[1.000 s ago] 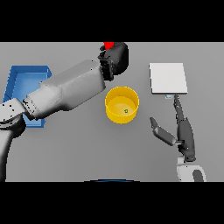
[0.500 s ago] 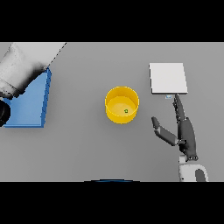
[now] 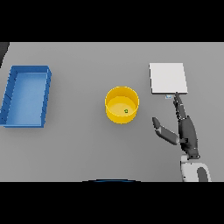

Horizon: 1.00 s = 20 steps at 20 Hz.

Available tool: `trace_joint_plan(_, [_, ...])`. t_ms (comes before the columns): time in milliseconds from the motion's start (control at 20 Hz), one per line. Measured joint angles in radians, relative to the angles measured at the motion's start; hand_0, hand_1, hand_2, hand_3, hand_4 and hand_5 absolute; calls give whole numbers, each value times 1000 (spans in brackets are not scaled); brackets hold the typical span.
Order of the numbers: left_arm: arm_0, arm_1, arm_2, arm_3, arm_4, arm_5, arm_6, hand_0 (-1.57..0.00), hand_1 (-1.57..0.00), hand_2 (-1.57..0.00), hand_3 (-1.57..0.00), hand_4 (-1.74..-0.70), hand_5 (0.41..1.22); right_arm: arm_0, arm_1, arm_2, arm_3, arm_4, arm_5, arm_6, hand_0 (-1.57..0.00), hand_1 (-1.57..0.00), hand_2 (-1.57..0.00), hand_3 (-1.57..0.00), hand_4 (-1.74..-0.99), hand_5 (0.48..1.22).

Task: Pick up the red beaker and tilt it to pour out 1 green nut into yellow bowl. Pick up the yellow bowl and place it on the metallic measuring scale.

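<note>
The yellow bowl (image 3: pixel 122 104) stands upright in the middle of the table with one small green nut (image 3: pixel 126 111) inside it. The metallic measuring scale (image 3: pixel 168 78) lies flat to the bowl's right, a little farther back. My right hand (image 3: pixel 185 130) is open just in front of the scale, fingers straight and pointing at its near edge, thumb spread toward the bowl, a short gap from it. The red beaker shows nowhere. My left hand is out of sight.
A blue tray (image 3: pixel 26 95) lies at the table's left side. A dark sliver (image 3: pixel 3 49) shows at the upper left corner of the table.
My left arm, which held the red beaker behind the bowl, has swung away to the left and left the view with it. The blue tray now shows whole. The right hand has not moved.
</note>
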Motion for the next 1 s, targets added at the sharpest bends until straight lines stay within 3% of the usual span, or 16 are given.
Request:
trace_joint_plan(150, [180, 70, 72, -154, 126, 125, 84, -1571, -1571, -1570, -1445, -1740, 1221, 8, -8, 5, 3, 8, 6, 1, 1, 1, 1, 1, -1212, 610])
trace_joint_plan(450, [524, 142, 91, -500, 261, 332, 337, -1571, -1571, -1571, -1450, -1741, 1221, -8, -19, 20, 0, 44, 1, 32, 1, 1, 1, 1, -1206, 657])
trace_joint_plan(650, [693, 163, 80, -633, 312, 429, 381, -1571, -1571, -1571, -1450, -1741, 1221, 9, -20, 25, -14, 40, 9, 22, 1, 1, 1, 1, -1218, 664])
trace_joint_plan(800, [746, 158, 59, -640, 344, 482, 382, -1571, -1571, -1571, -1509, -1741, 1221, 7, -21, 21, -8, 37, 5, 10, 1, 1, 1, 1, -1217, 666])
trace_joint_plan(900, [758, 154, 44, -643, 362, 504, 383, -1571, -1571, -1571, -1531, -1741, 1166, -7, -20, 22, 7, 40, 7, 18, 1, 1, 1, 1, -1214, 666])
trace_joint_plan(1000, [761, 150, 19, -627, 379, 523, 384, -1571, -1571, -1571, -1546, -1741, 1039, 1, -23, 24, 5, 45, 6, 6, 1, 1, 1, 1, -1203, 663])
